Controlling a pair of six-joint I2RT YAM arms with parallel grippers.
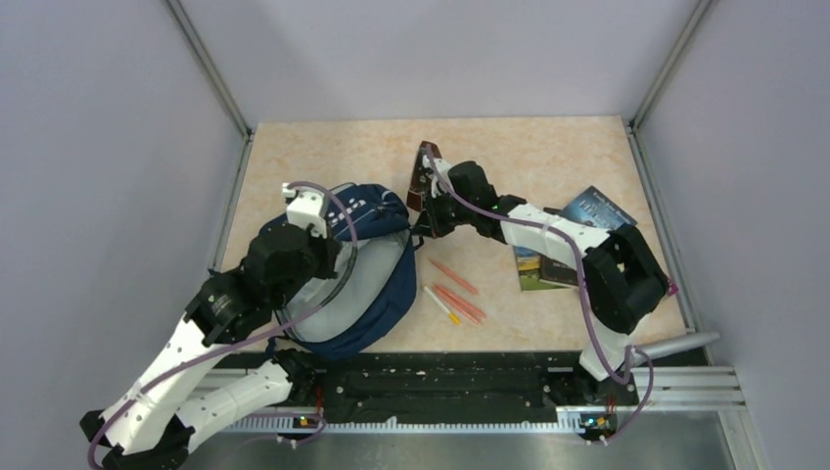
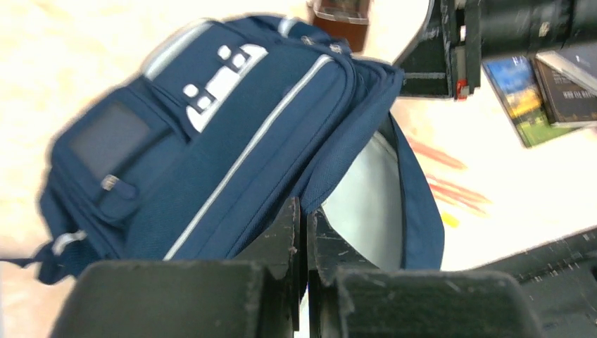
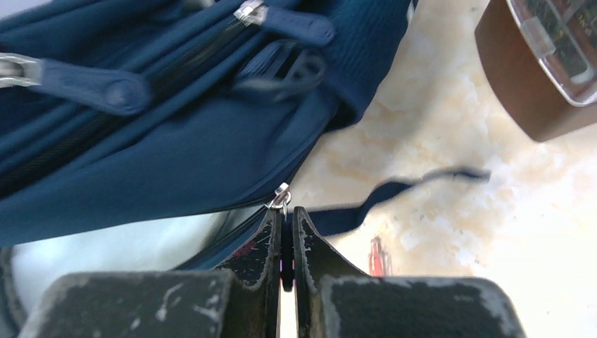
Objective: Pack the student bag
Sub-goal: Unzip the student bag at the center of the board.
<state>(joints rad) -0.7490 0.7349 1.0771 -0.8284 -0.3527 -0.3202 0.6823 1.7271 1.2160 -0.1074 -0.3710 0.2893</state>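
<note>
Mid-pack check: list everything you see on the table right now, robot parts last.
student bag: 1, navy with pale grey lining, open, left side of table
brown box with clear lid: 1, beyond the bag
pens or pencils: about five, mostly orange, one white-and-yellow, right of the bag
books: at least three, blue, green and dark covers, right side, partly hidden
grey tube-like object: 1, near right edge
table: 1, pale marbled
left gripper: shut, at the bag's opening rim
right gripper: shut on zipper pull
</note>
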